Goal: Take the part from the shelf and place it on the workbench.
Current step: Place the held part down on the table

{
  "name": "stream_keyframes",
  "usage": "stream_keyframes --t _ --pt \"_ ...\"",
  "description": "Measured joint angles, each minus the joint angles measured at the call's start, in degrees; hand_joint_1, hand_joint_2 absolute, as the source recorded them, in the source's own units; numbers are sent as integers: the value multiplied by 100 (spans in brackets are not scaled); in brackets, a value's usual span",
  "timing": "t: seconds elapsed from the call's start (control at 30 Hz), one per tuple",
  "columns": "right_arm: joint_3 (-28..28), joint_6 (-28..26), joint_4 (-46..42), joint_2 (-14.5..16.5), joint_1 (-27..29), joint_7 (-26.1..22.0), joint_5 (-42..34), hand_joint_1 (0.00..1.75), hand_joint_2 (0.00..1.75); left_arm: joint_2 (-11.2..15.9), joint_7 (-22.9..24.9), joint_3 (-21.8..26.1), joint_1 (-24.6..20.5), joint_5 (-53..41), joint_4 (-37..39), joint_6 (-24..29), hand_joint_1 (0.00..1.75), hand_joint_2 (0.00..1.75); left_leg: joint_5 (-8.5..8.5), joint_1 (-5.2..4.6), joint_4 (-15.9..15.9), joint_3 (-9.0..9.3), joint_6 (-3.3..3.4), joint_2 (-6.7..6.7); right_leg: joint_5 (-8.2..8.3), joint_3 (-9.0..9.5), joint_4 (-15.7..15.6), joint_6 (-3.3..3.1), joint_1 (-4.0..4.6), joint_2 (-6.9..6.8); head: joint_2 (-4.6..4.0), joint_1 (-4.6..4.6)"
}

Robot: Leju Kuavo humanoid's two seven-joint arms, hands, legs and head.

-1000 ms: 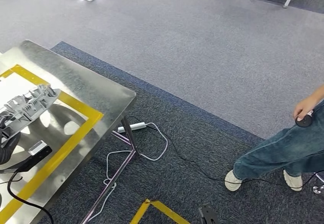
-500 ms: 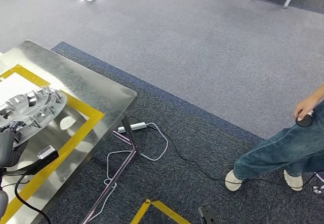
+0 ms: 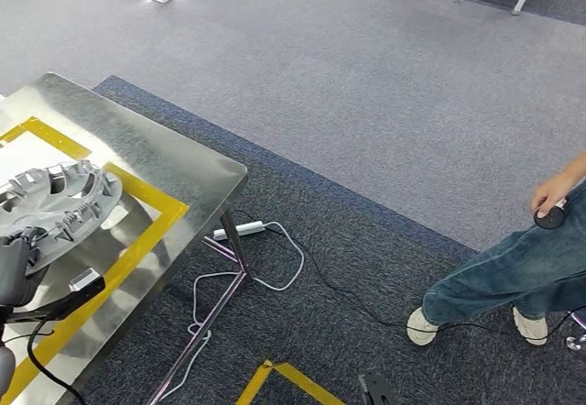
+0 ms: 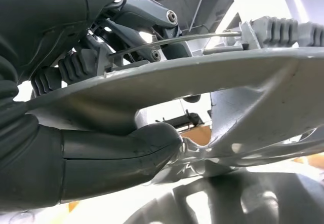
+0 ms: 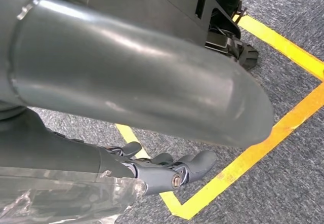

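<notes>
- The left hand grips the near rim of the grey wheel cover, thumb under it and fingers over.
- The cover sits low over the steel workbench, inside its yellow tape; whether it touches is unclear.
- It looks light, rigid plastic with brittle clips, so the rim seems the best hold.
- The right hand hangs beside the body, holding nothing, fingers loosely curled.

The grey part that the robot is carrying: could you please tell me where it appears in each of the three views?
Head view: the grey part lies at the left edge, over the workbench.
Left wrist view: it spans the frame, with the left hand gripping it.
Right wrist view: not in it.
Shared landmark: the left hand on the part.
</notes>
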Motion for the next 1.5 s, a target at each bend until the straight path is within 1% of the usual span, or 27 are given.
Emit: stream_keyframes --t 0.03,0.27,0.4,0.73,1.0,1.23,1.33,1.5 --pt "-2 0 0 0 -1 0 1 0 0 1 15 3 -5 -6 23 0 0 175 0 0 0 0 0 0 0 0 0 0 0 0 0 1" --pt "-17 1 0 0 -2 1 9 0 0 2 84 66 -35 20 149 -16 0 175 0 0 0 0 0 0 0 0 0 0 0 0 -1 1" --pt "-20 5 0 0 -2 4 43 0 0 8 89 142 -38 92 206 -164 0 0 0 0 0 0 0 0 0 0 0 0 0 0 0 0" --pt "-27 9 0 0 -5 20 99 0 0 115 117 279 -45 275 232 -624 0 0 0 0 0 0 0 0 0 0 0 0 0 -1 0 1" --pt "-57 22 0 0 -8 20 106 0 0 211 124 304 -64 371 231 -816 0 0 0 0 0 0 0 0 0 0 0 0 0 0 0 1" --pt "-68 78 0 0 -11 20 112 0 0 489 42 383 -92 633 203 -1150 0 0 0 1 0 0 0 0 0 -1 0 -1 1 0 -1 0" --pt "-74 79 0 0 -12 20 112 0 0 602 -12 464 -132 781 136 -1208 0 0 1 1 0 0 -1 0 0 0 0 -1 1 -1 -1 0" --pt "-82 82 0 0 -12 20 112 0 0 717 -51 568 -156 950 33 -1284 0 0 2 1 0 0 -3 0 0 0 0 -1 1 0 -2 1"
